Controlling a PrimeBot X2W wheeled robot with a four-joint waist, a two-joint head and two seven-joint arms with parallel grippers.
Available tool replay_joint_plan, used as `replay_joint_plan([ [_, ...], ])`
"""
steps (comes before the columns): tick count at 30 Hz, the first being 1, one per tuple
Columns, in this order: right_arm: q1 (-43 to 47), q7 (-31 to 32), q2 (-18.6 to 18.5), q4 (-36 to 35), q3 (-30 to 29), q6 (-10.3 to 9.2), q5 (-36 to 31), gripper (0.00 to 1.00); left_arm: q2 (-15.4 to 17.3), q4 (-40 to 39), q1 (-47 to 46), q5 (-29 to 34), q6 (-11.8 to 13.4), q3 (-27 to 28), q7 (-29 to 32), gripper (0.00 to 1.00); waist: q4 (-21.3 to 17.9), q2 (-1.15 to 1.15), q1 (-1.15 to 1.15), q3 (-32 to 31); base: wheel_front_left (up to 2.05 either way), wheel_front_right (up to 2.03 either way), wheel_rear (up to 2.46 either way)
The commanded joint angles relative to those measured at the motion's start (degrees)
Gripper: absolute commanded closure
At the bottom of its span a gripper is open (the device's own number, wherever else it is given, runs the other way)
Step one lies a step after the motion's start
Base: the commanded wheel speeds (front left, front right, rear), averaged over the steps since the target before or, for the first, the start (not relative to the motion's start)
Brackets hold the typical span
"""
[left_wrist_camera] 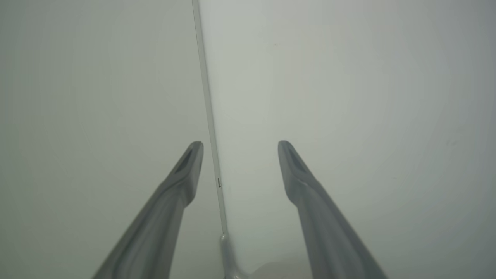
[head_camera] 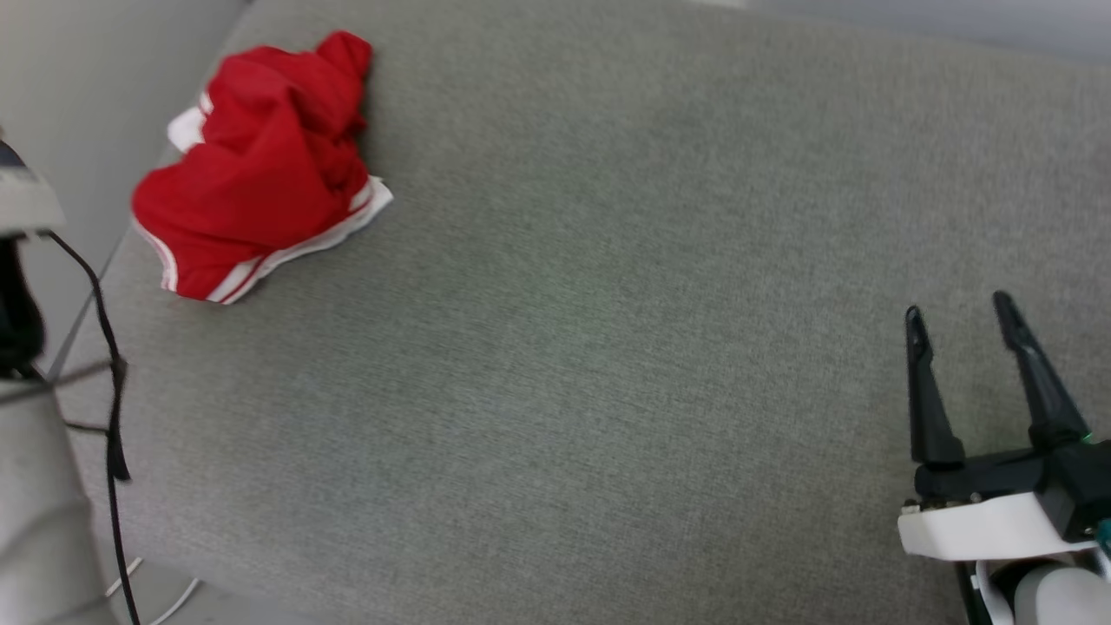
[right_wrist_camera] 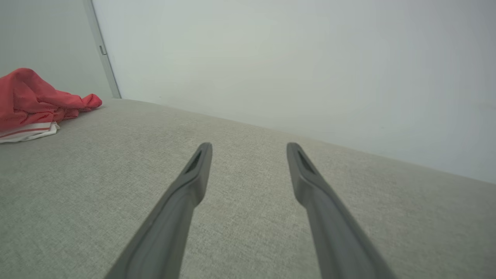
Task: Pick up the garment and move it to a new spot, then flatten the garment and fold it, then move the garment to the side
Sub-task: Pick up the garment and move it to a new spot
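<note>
Grey woven upholstery, a broad flat cushioned surface (head_camera: pixel 608 365), spreads across most of the head view, backed by a plain pale wall (right_wrist_camera: pixel 294 58). The garment, a crumpled red jersey with white panels and red-and-white striped trim (head_camera: pixel 260 174), lies bunched in a heap at the far left corner of that surface, close to its left edge. None of its lettering can be made out in the folds. The right gripper (head_camera: pixel 957 308) hovers low over the near right part of the cushion, well apart from the heap. Its two long dark fingers are spread wide with nothing between them. The left gripper (left_wrist_camera: pixel 240 145) is likewise splayed wide and empty, pointing at bare wall where a thin pale vertical strip (left_wrist_camera: pixel 209 116) runs between its fingers. A black cable (head_camera: pixel 108 391) dangles along the left side of the head view, beside the cushion's edge. By my reading, the task is at its very start: the first step, picking the garment up, has not begun, and nothing has been flattened or folded. The next move calls for bringing a gripper across to the heap, probably the left one since the cloth lies on that side, lowering it onto a raised ridge of fabric and closing firmly enough to lift the whole bundle, not just one loose layer.
</note>
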Motion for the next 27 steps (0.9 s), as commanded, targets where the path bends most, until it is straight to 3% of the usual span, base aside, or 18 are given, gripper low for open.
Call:
replay_joint_plan([
  [1,-1.1,-0.1,0.0,-0.7,-0.4,-0.03,-0.4,0.0,1.9,1.8,-2.3,0.0,-0.3,-0.7,-0.1,0.0,-1.9,0.0,-0.01,3.8,0.0,0.0,0.0],
  [4,-2.0,-0.1,-0.3,-1.8,-0.8,-0.03,-0.9,0.0,5.2,7.3,-6.8,-2.3,-0.4,-3.1,0.8,0.0,-2.6,0.0,-0.01,5.9,0.0,0.0,0.0],
  [7,-2.7,-0.1,-0.7,-2.6,-0.9,-0.03,-1.2,0.0,9.9,11.7,-10.8,-6.3,-0.5,-8.8,5.4,0.0,-3.2,0.0,-0.01,7.7,0.0,0.0,0.0],
  [10,-3.2,-0.1,-1.3,-3.4,-1.0,-0.03,-1.5,0.0,14.0,15.7,-13.8,-12.2,-0.5,-15.2,13.5,0.0,-3.9,0.0,-0.01,9.3,0.0,0.0,0.0],
  [15,-4.2,-0.1,-2.2,-4.4,-0.8,-0.03,-1.6,0.0,19.5,21.2,-17.4,-23.5,-0.5,-23.5,32.5,0.0,-5.0,0.0,-0.01,11.7,0.0,0.0,0.0],
  [16,-4.2,-0.1,-2.2,-4.4,-0.8,-0.03,-1.6,0.0,19.5,21.2,-17.4,-23.5,-0.5,-23.5,32.5,0.0,-5.0,0.0,-0.01,11.7,0.0,0.0,0.0],
  [22,-5.3,-0.1,-3.0,-5.7,-0.7,-0.04,-2.0,0.0,23.6,25.1,-19.0,-33.7,-0.5,-29.1,51.5,0.0,-6.7,0.0,-0.01,14.4,0.0,0.0,0.0],
  [27,-5.5,-0.1,-3.5,-6.3,-0.7,-0.04,-2.2,0.0,24.1,29.3,-18.7,-37.0,-0.5,-32.2,59.6,0.0,-7.6,0.0,-0.01,16.2,0.0,0.0,0.0],
])
